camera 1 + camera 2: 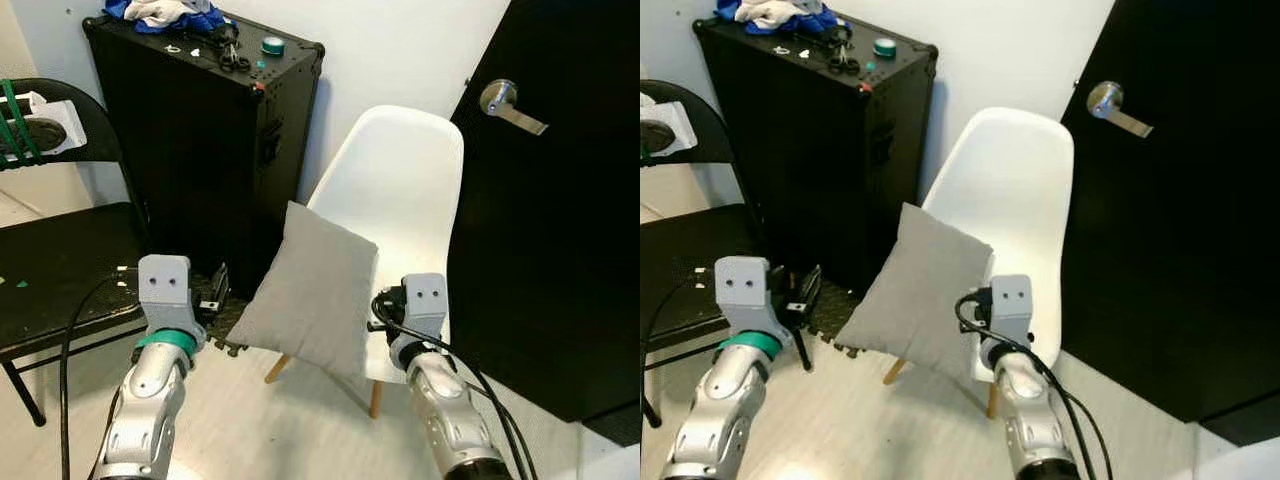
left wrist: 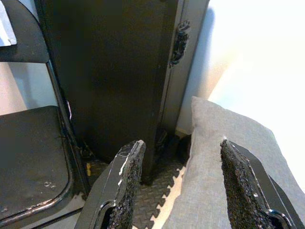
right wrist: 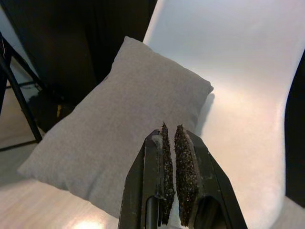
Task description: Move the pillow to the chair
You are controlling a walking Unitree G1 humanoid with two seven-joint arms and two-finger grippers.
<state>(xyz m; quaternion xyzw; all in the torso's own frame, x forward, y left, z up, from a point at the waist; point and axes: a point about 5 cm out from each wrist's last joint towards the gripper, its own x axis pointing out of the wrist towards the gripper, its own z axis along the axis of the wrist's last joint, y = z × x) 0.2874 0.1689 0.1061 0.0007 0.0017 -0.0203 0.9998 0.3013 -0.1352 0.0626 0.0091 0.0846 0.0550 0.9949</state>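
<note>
A black folding chair (image 1: 60, 270) stands at nine o'clock, with a tall black case (image 1: 200, 140) at eleven o'clock. The left gripper (image 2: 178, 183) hovers with its fingers spread wide beside the pillow's lower left edge. The grey pillow (image 1: 310, 290) sits at centre, tilted, its long axis running from lower left up toward one o'clock, lying on the white chair (image 1: 400, 200). The right gripper (image 3: 172, 174) is pinched nearly closed at the pillow's lower right edge. A dark door (image 1: 560, 200) fills three o'clock
</note>
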